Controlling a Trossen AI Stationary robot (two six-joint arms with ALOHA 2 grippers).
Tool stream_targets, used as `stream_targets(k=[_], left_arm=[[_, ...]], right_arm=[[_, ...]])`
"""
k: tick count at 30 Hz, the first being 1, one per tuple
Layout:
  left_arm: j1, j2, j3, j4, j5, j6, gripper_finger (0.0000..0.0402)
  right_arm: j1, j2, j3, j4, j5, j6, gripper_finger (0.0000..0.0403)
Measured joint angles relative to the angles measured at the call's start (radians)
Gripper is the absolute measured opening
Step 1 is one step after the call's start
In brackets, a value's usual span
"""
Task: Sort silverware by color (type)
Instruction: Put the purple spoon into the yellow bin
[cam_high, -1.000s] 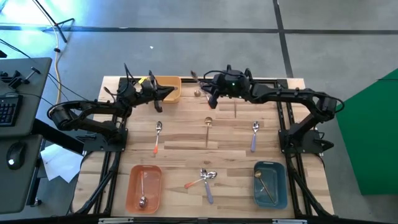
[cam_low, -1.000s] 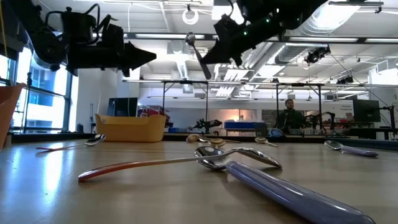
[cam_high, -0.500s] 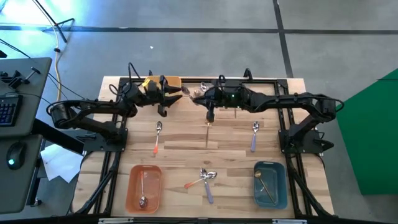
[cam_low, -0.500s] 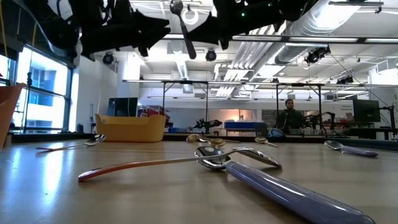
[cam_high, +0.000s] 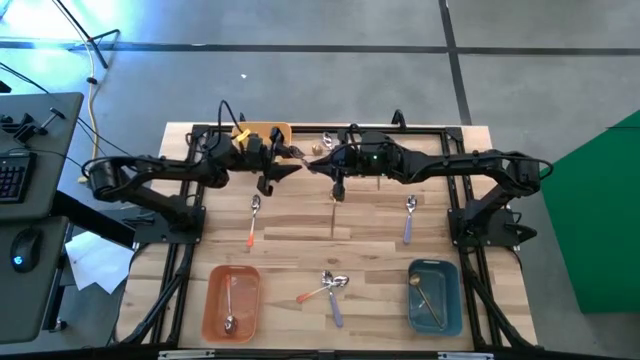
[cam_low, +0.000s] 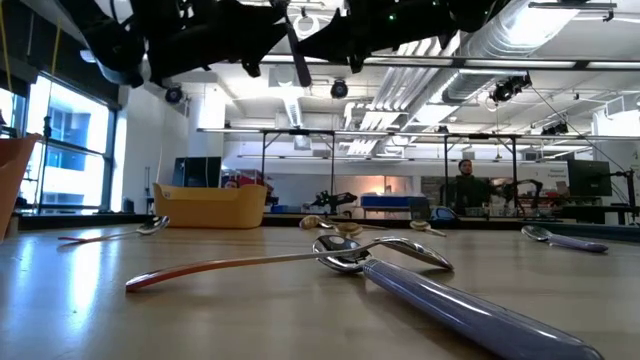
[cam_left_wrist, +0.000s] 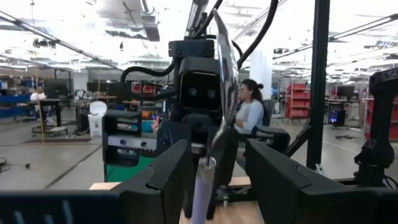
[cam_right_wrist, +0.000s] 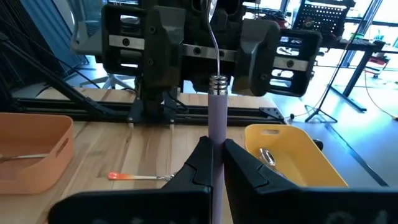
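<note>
My right gripper (cam_high: 318, 163) is shut on a lavender-handled spoon (cam_right_wrist: 216, 106) high over the far middle of the table. The spoon stands roughly upright, silver bowl (cam_left_wrist: 224, 59) up. It also shows in the low view (cam_low: 296, 55). My left gripper (cam_high: 290, 166) faces the right one and is open. Its two fingers (cam_left_wrist: 168, 180) stand on either side of the handle's upper end, and I cannot see that they touch it. Other spoons lie flat on the table: orange-handled (cam_high: 251, 220), gold (cam_high: 334, 205) and lavender (cam_high: 409, 218), with a crossed pair (cam_high: 328, 288) near the front. My right gripper pinches the spoon's lavender handle (cam_right_wrist: 217, 134) between its two fingers, in the handle's lower part. The fingers come level from the table's right side and lie across the handle. The spoon is lifted clear of the table, roughly upright with the bowl up.
A yellow bin (cam_high: 270, 142) holding a silver-bowled spoon (cam_right_wrist: 266, 155) stands at the far edge. An orange bin (cam_high: 232, 300) with a spoon is at the near left. A blue bin (cam_high: 435, 297) with a spoon is at the near right. A person (cam_left_wrist: 249, 115) stands beyond the table.
My left gripper has gone toward the table's right and a little toward the near edge. My right gripper has carried the spoon toward the left to meet it. The spoon now stands between my left gripper's open fingers.
</note>
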Motion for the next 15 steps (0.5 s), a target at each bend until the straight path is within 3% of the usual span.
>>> stream_targets(k=[6,13,15], left_arm=[[0.000,0.037,0.044,-0.002,0.010,-0.015,0.0118],[0.007,0.027,0.059,0.001,0.046,0.008,0.0015],[0.024,0.015,0.059,-0.008,0.045,0.018,0.0009]], right_arm=[[0.000,0.000,0.000,0.000,-0.003,0.000,0.0005],[0.000,0.000,0.001,0.004,-0.006,0.005,0.0006],[0.000,0.000,0.002,0.007,-0.006,0.007,0.0011]])
